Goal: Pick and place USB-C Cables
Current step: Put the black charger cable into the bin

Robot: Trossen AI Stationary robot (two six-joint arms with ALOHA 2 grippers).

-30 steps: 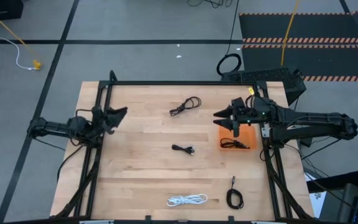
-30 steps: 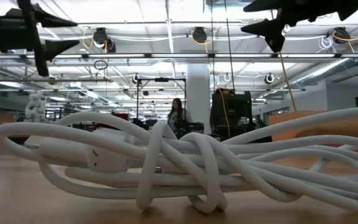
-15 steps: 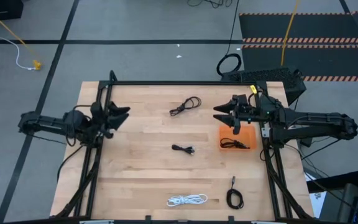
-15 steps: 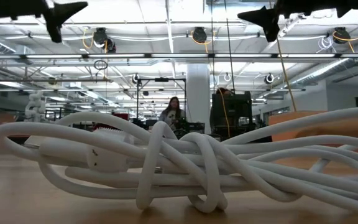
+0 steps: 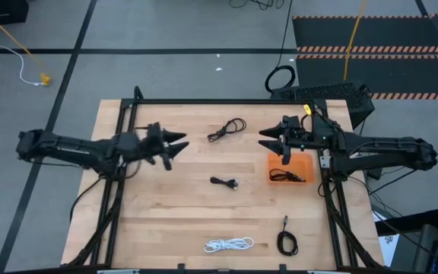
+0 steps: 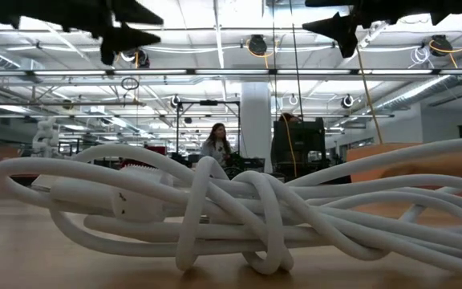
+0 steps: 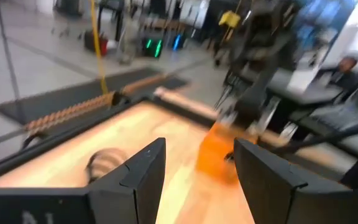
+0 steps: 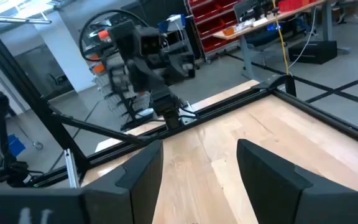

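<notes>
The high view shows the orange tray point(image 5: 299, 163) near the table's right edge with one black USB-C cable point(image 5: 287, 176) lying coiled in it. Three more black cables rest on the wood: far centre point(image 5: 227, 129), middle point(image 5: 224, 182) and near right point(image 5: 287, 242). The white cable point(image 5: 229, 244) lies at the near edge and fills the low view point(image 6: 239, 217). My left gripper point(image 5: 178, 148) hovers open over the table's left-centre, its fingers parted in the left wrist view point(image 7: 197, 171). My right gripper point(image 5: 264, 140) is open in the air, just left of the tray's far end.
A black frame point(image 5: 219, 102) runs along the table's far edge and rails run down both sides. A larger round black cord loop point(image 5: 280, 78) and a yellow cord point(image 5: 351, 38) lie on the floor beyond it. A person point(image 6: 213, 147) stands far back in the room.
My left arm has swung from the table's left edge toward the middle, staying open and high. My right gripper has edged slightly away from the tray toward the far edge. The cables and the tray have not moved.
</notes>
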